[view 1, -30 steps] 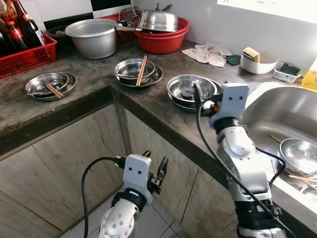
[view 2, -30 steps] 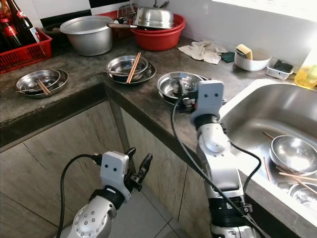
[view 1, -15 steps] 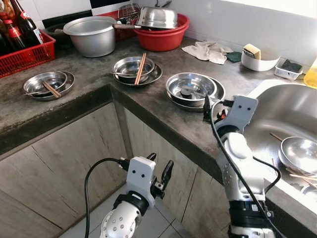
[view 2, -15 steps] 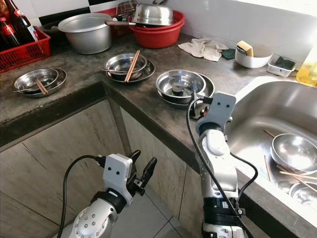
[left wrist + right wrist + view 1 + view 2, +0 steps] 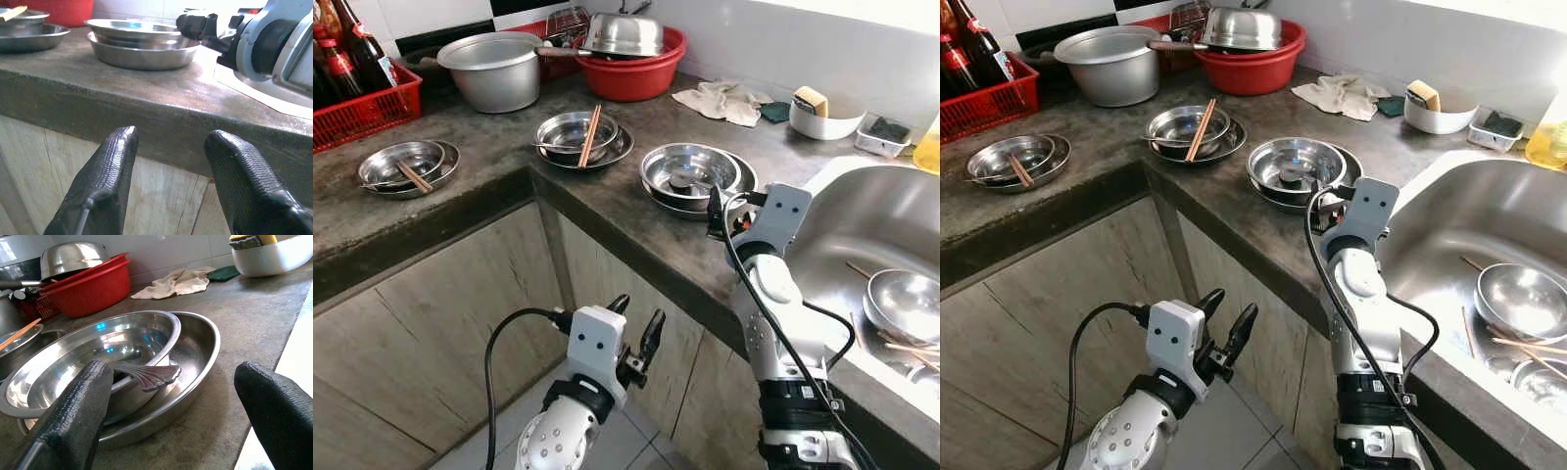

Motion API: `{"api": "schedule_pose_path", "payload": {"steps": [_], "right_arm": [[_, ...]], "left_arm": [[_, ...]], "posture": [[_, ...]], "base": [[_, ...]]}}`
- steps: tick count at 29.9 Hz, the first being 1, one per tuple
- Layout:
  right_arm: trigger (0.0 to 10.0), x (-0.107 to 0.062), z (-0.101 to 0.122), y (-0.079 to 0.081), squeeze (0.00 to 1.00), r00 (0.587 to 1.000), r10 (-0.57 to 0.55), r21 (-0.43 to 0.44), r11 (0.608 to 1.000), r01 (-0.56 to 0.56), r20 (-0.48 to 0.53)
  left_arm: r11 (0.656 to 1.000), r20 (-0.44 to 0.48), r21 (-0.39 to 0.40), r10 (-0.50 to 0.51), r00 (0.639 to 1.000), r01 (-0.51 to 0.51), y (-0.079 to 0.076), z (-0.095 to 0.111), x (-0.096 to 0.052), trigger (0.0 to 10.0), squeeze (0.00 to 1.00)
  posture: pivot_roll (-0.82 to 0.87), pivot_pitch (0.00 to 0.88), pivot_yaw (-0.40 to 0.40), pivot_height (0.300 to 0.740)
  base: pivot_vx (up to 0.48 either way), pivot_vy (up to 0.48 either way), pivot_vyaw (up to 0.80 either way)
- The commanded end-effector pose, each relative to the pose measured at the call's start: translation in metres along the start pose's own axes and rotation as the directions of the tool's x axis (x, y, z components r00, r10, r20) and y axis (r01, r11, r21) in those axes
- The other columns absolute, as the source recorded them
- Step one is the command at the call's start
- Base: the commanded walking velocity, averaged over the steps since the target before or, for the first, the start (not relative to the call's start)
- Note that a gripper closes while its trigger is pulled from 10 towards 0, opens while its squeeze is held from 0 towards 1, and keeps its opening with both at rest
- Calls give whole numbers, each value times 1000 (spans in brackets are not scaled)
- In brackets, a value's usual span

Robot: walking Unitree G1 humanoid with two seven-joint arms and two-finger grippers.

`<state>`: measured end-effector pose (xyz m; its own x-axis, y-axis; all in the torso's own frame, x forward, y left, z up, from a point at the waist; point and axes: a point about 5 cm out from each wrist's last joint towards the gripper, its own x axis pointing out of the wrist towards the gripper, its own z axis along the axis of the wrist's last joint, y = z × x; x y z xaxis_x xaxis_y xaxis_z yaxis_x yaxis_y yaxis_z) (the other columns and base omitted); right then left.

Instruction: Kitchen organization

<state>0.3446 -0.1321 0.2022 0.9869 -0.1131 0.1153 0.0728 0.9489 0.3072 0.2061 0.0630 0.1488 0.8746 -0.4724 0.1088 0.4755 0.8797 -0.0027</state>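
A steel bowl (image 5: 688, 169) sits in a wider steel plate (image 5: 741, 177) on the grey counter, and a spoon (image 5: 146, 374) lies in the bowl with its handle over the rim. My right gripper (image 5: 725, 210) hovers open just off the plate's near edge, fingers pointing at the stack, touching nothing. Further along the counter stand a bowl with chopsticks (image 5: 576, 132) and another bowl set (image 5: 406, 163). My left gripper (image 5: 636, 315) is open and empty, low in front of the cabinet below the counter edge.
A steel sink (image 5: 876, 220) lies to the right, holding a bowl (image 5: 904, 304) and chopsticks. At the back stand a large pot (image 5: 494, 70), a red basin (image 5: 636, 76), a red crate of bottles (image 5: 362, 103), a cloth (image 5: 724, 100) and a white bowl with a sponge (image 5: 822, 119).
My right gripper has come down and shifted slightly beside the bowl-and-plate stack. The left gripper has barely moved.
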Motion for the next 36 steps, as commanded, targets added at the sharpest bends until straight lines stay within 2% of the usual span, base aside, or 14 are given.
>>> {"api": "schedule_pose_path", "payload": {"steps": [1, 17, 18, 19, 20, 21, 22, 36], "right_arm": [[10000, 4, 3, 5, 0, 1000, 5, 21, 1000, -6, 13], [10000, 18, 9, 13, 0, 999, 16, 38, 999, -17, 45], [9725, 19, 9, 14, 0, 999, 17, 38, 999, -19, 45], [7490, 19, 9, 14, 0, 999, 19, 39, 999, -20, 45], [4824, 20, 10, 15, 0, 999, 22, 42, 999, -24, 46], [4824, 20, 10, 15, 0, 999, 24, 44, 999, -26, 46], [0, 20, 10, 16, 0, 999, 24, 53, 998, -27, 46], [0, 24, 11, 15, 0, 999, 11, 49, 999, -14, 52]], "left_arm": [[1000, 26, -1, -4, 1000, 4, 0, 5, 0, 10000, 0], [1000, 20, 0, 11, 1000, -11, 1, 3, -1, 10000, 0], [1000, 19, 0, 12, 1000, -12, 1, 3, -1, 10000, 0], [1000, 19, 0, 12, 1000, -12, 1, 3, -1, 10000, 0], [1000, 18, 1, 12, 1000, -12, 1, 3, -1, 10000, 0], [1000, 18, 1, 12, 1000, -12, 1, 3, -1, 10000, 0], [1000, 18, 1, 11, 1000, -12, 1, 3, -1, 10000, 0], [1000, 13, 4, 18, 1000, -18, 2, 2, -1, 10000, 0]], "posture": [[113, 117, -20, 740], [114, 121, -25, 740], [114, 121, -25, 740], [112, 122, -26, 740], [112, 122, -27, 740], [112, 122, -27, 740], [113, 123, -27, 740], [114, 125, -28, 740]], "base": [[0, 0, 0], [0, 0, 0], [0, 0, 0], [0, 0, 0], [0, 0, 0], [0, 0, 0], [0, 0, 0], [0, 0, 0]]}}
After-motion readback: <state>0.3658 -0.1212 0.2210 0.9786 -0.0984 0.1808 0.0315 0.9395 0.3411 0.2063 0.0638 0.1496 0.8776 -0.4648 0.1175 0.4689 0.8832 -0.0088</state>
